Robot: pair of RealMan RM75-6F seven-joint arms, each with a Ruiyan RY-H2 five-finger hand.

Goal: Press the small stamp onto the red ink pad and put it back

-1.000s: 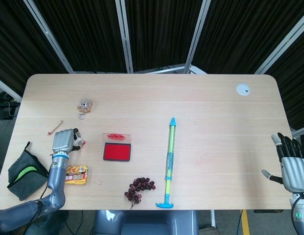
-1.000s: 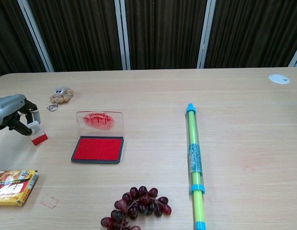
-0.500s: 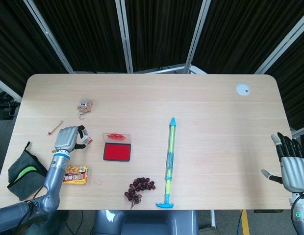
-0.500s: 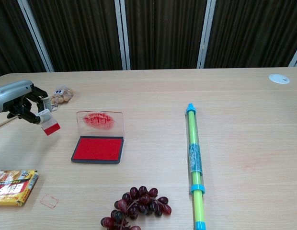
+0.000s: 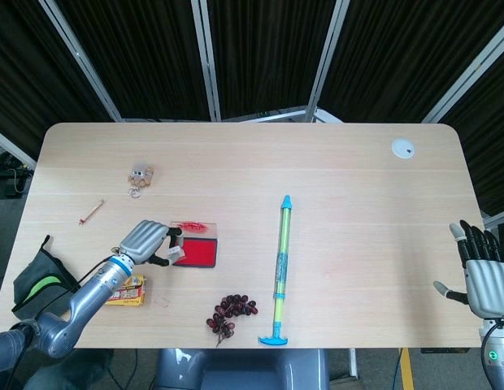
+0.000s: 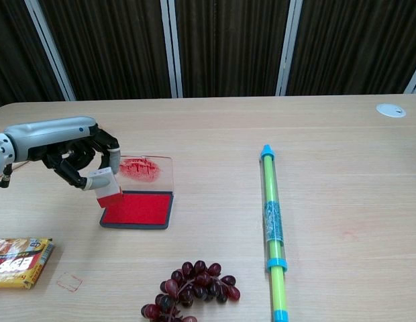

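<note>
A wide pale wooden bench (image 5: 333,187) fills the room's middle, backed by dark curtains with slanted metal posts. On it lie a long green-and-blue tube (image 6: 271,221), a bunch of dark grapes (image 6: 192,290), a yellow snack packet (image 6: 19,262) cut off at the chest view's left edge, a small pencil (image 5: 91,212) and a round white cap (image 5: 403,148). A dark bag (image 5: 36,280) lies on the bench near its left edge. The left hand (image 6: 80,154) has its fingers (image 6: 111,158) closed on the small stamp (image 6: 107,188), held tilted at the left rim of the red ink pad (image 6: 138,208); whether they touch is unclear. A second ago that hand was well left of the pad, near the packet. The right hand (image 5: 481,272) waits off the bench's right edge, fingers spread and empty, unmoved.
</note>
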